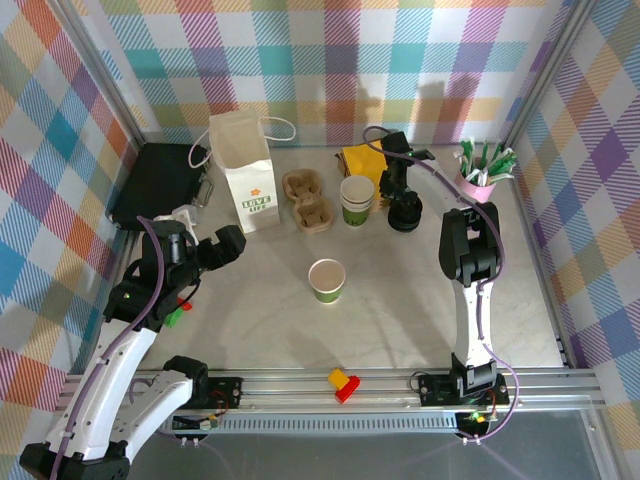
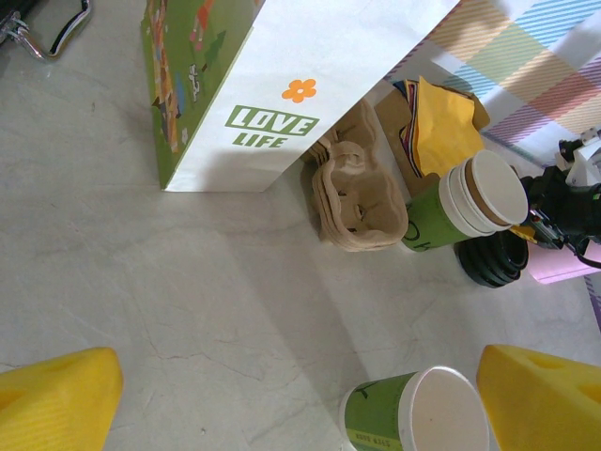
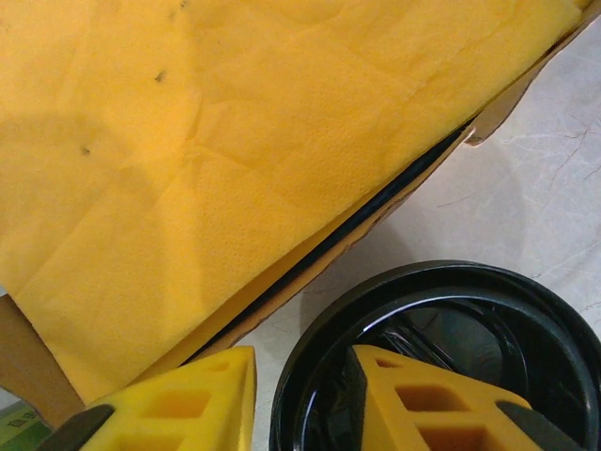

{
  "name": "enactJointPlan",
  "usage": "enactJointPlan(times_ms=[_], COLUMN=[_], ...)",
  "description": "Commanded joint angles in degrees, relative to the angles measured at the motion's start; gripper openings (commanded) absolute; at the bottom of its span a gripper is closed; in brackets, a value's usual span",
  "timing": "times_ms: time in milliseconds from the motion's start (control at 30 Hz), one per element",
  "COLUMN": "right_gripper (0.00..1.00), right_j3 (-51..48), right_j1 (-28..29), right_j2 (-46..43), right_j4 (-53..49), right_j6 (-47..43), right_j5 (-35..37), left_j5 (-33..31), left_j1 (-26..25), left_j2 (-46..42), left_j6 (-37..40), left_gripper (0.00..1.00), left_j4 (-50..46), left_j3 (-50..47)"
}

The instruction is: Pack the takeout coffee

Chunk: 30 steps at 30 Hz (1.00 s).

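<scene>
Pale marble table, plaid walls

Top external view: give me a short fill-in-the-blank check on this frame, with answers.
1. The lone green cup at mid-table has no ____ on it.
2. The right gripper straddles the rim of the ____ lids.
3. The white paper bag reads LOVE ____.
Missing words: lid; black; LIFE.

White bag stands beside the cardboard carrier; lidless green cup nearer, before the spread left claw.
</scene>
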Motion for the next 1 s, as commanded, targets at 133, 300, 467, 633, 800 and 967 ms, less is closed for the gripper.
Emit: enactJointPlan(times_ms=[133,300,467,633,800,967], right_gripper=[0.28,0.22,0.20,0.18,0.17,0.16], right_j3=[1.4,1.3,1.1,0.0,-2.1,-5.1], right_j1=[-0.4,-0.4,-0.4,-0.4,-0.4,-0.5], right_j2=[1.4,1.1,0.7,-0.7,-3.4,-7.6], right_j4=[-1.3,-1.4,-1.5,-1.2,-0.1,1.2], right_j6=[-0.3,-0.4,-0.3,-0.1,0.3,1.3], right_j5=[0.5,0.5,0.5,0.4,-0.5,-2.5], left_j5=[-0.4,-0.5,-0.5,-0.4,-0.2,1.2], left_j1=[-0.3,-0.3,-0.3,-0.3,-0.3,-0.3], left_j2=[-0.6,-0.7,-0.7,-0.7,-0.9,-0.9], left_j6=[0.4,0.3,0.2,0.3,0.4,1.1], left_gripper=[0.97,0.97,0.97,0.97,0.97,0.96], left_j4=[-1.0,-0.9,-0.8,-0.8,-0.8,0.0], left_j3=[1.2,1.1,1.2,1.5,1.9,2.1])
